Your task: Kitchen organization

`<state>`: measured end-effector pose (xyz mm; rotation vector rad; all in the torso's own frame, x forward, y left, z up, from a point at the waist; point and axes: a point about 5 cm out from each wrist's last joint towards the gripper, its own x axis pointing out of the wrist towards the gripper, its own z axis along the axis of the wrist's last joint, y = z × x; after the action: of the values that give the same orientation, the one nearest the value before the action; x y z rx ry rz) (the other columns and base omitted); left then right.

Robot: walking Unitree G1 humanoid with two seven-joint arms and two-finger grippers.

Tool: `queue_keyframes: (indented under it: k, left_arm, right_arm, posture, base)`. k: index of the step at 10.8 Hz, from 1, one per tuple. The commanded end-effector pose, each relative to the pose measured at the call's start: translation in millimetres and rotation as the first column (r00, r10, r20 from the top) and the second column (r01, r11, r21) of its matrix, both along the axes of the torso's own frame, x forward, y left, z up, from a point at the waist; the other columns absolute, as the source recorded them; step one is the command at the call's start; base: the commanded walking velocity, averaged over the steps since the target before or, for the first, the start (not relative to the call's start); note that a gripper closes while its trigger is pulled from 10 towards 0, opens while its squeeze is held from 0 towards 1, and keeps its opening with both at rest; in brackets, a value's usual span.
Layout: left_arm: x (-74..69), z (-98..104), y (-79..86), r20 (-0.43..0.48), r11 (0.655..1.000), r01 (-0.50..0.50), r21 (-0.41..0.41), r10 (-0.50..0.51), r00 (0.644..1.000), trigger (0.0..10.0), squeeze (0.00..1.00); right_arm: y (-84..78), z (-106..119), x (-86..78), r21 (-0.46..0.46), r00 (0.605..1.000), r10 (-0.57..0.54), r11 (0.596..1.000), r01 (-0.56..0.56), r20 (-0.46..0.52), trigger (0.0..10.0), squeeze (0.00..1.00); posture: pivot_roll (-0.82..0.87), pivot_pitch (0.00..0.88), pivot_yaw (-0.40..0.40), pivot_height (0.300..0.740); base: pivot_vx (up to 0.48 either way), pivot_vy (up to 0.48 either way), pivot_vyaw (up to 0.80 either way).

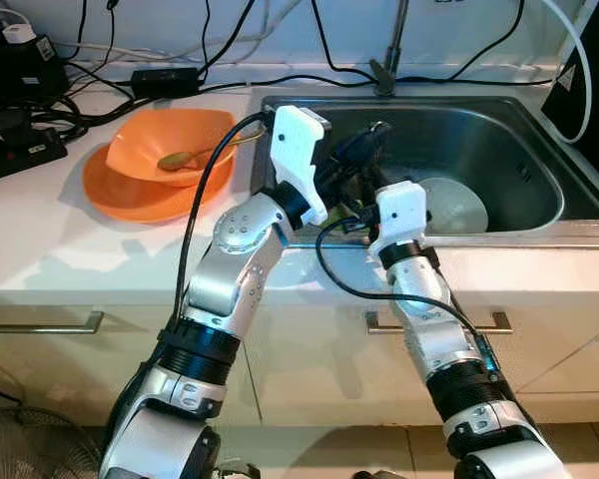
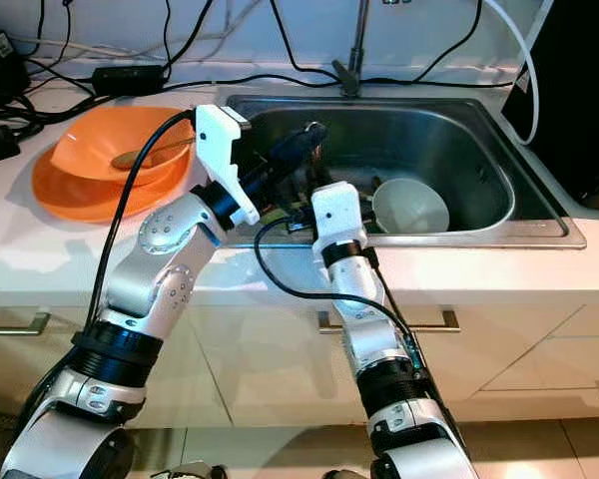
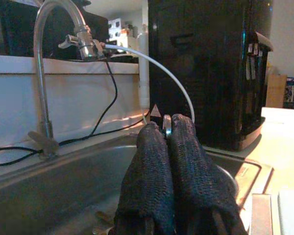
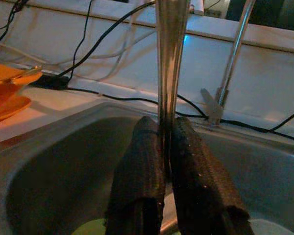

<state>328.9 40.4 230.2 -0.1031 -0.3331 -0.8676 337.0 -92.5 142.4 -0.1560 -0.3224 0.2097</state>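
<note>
Starting left of the sink [image 1: 539, 215]: an orange bowl [image 1: 165, 150] sits on an orange plate [image 1: 120, 195] on the counter, a spoon [image 1: 185, 157] resting inside it. Over the sink's near-left edge comes the left gripper [image 3: 166, 147], fingers pressed together on a thin bit of metal that just peeks out between the tips; what it is, I can't tell. Right beside it, still over the sink's left half, the right gripper [image 4: 165, 142] pinches a piece of cutlery [image 4: 170, 58] by its long shiny handle, standing straight up from the fingertips. Further right, a pale bowl [image 2: 411, 208] lies in the basin, faucet [image 3: 46, 73] behind. The step looks like clearing utensils out of the sink. To do it well: keep the pinch firm, lift each piece straight, clear the rim, and keep the two arms from tangling.
</note>
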Motion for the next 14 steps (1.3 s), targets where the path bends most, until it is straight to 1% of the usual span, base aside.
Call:
queue_keyframes:
  k: [1,2,7,8,9,10,12,13,14]
  left_arm:
    - [-0.6,6.3,1.0,0.034,1.000,-0.008,-0.011,0.009,0.999,10.0,0.00]
    - [1.0,5.7,2.1,0.030,1.000,-0.024,-0.014,0.024,0.999,10.0,1.00]
    - [1.5,8.6,3.9,0.031,0.998,-0.035,-0.052,0.036,0.999,10.0,1.00]
    - [1.0,8.2,4.8,0.027,0.998,-0.033,-0.060,0.035,0.999,10.0,1.00]
    - [0.2,7.7,5.6,0.029,0.997,-0.038,-0.066,0.040,0.999,10.0,1.00]
    - [-1.1,7.2,5.0,0.036,0.997,-0.035,-0.068,0.037,0.999,10.0,0.00]
    - [-2.1,7.7,7.0,0.023,0.994,-0.033,-0.106,0.035,0.999,10.0,0.00]
    - [0.0,7.2,12.6,0.006,0.990,-0.055,-0.126,0.056,0.998,10.0,0.00]
    - [3.5,3.4,21.4,-0.021,0.986,-0.101,-0.132,0.099,0.995,10.0,0.00]
  right_arm:
    - [-5.6,5.6,4.5,0.029,0.999,-0.031,0.999,0.031,0.009,0.0,0.00]
    - [-6.3,5.5,4.7,0.029,0.999,-0.034,0.999,0.034,0.009,0.0,0.00]
    - [-8.7,3.9,5.9,0.017,0.999,-0.042,0.999,0.042,0.002,0.0,0.00]
    - [-9.7,4.4,7.4,0.015,0.999,-0.054,0.998,0.054,0.001,0.0,0.00]
    - [-14.2,6.0,13.1,0.013,0.997,-0.079,0.997,0.079,-0.011,0.0,0.00]
    - [-16.5,8.5,17.6,-0.001,0.996,-0.090,0.996,0.090,-0.011,0.0,0.00]
    - [-19.2,12.7,25.5,-0.008,0.994,-0.106,0.994,0.106,-0.018,0.0,0.00]
    - [-21.1,17.5,33.0,-0.014,0.991,-0.127,0.992,0.126,-0.030,0.0,0.00]
    - [-24.5,19.3,40.3,-0.025,0.985,-0.156,0.988,0.154,-0.070,0.0,0.00]
  posture:
    - [0.06,0.000,0.021,0.740]
    - [0.06,0.000,0.021,0.740]
    - [0.07,0.000,0.014,0.740]
    - [0.07,0.000,0.014,0.740]
    - [0.07,0.000,0.012,0.740]
    - [0.07,0.000,0.010,0.740]
    - [0.07,0.000,0.008,0.740]
    - [0.08,0.000,0.005,0.740]
    - [0.08,0.000,0.003,0.740]
  base:
    - [0.000,0.000,0.00]
    - [0.000,0.000,0.00]
    - [0.000,0.000,0.00]
    - [0.000,0.000,0.00]
    - [0.000,0.000,0.00]
    - [0.000,0.000,0.00]
    - [0.000,0.000,0.00]
    - [0.000,0.000,0.00]
    - [0.000,0.000,0.00]
